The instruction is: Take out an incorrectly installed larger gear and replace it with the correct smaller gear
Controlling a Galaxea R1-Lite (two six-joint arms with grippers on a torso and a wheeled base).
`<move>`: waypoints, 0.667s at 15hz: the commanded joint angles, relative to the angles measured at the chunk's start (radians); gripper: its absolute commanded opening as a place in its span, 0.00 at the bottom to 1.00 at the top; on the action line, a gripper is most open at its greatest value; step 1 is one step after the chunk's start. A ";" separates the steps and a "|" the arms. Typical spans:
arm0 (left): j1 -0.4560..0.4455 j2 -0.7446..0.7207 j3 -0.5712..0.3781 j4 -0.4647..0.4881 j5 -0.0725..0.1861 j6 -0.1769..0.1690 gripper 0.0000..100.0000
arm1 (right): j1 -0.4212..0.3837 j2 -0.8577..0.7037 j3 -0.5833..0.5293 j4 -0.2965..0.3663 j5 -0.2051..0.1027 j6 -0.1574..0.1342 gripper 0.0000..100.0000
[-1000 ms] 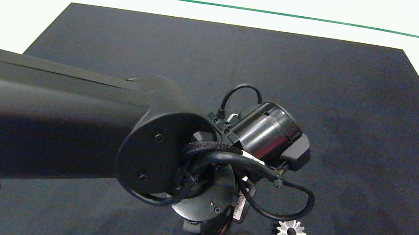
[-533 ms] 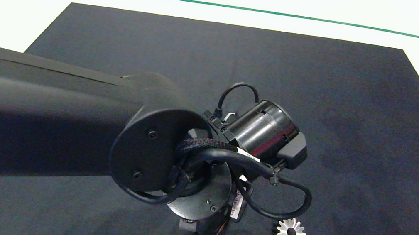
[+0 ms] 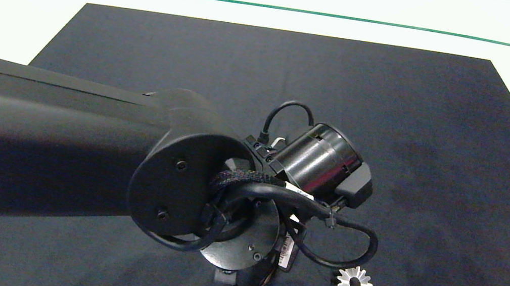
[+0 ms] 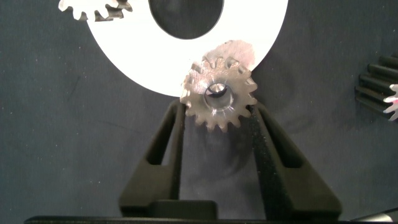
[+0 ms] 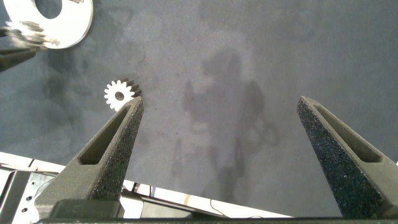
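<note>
silver metal, blunt-toothed: the smaller gear [image 4: 219, 93] sat clamped between the fingers of the left tool [image 4: 217, 118], poised at the rim of the white ring plate [image 4: 124, 56], where another small gear [image 4: 94, 9] showed at its far side. over the last second the left arm [image 3: 55, 142] had drifted slightly toward the table's left edge and settled, which read as fine alignment before seating the gear. the larger gear [image 3: 354, 284], star-toothed, lay on the dark mat [image 3: 296, 78] near the table's front edge, just beside the left arm's wrist and already out of the assembly. the right tool [image 5: 217, 118] hung wide open and empty off to the table's right side.
</note>
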 commanded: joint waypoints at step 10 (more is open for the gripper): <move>0.146 -0.315 0.018 0.289 0.003 -0.117 1.00 | -0.001 0.011 0.000 0.007 -0.005 -0.002 1.00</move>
